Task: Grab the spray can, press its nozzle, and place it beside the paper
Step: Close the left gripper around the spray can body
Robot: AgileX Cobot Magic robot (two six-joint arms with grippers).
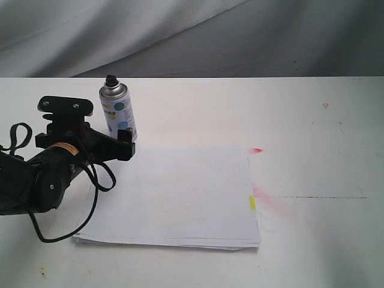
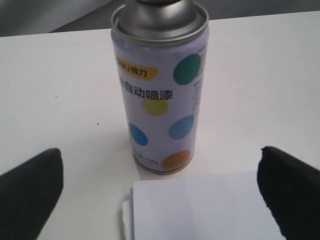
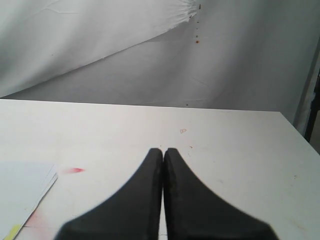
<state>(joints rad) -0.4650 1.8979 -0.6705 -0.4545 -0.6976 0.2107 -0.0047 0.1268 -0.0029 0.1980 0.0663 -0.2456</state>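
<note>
The spray can (image 1: 118,113) stands upright on the white table just behind the paper's far left corner, its black nozzle (image 1: 111,80) on top. In the left wrist view the spray can (image 2: 159,90) fills the middle and the nozzle is cut off by the frame edge. The paper (image 1: 177,198) lies flat with a yellow tab (image 1: 252,203) on its right edge. My left gripper (image 1: 84,141) is open just short of the can, with nothing between its fingers (image 2: 35,185). My right gripper (image 3: 163,151) is shut on nothing, over bare table to the right of the paper (image 3: 22,187).
Red paint smears mark the table by the paper's right edge (image 1: 257,150) and near the tab (image 1: 267,198). A grey cloth backdrop (image 1: 192,36) hangs behind the table. A black cable (image 1: 90,198) loops from the left arm over the paper's left side.
</note>
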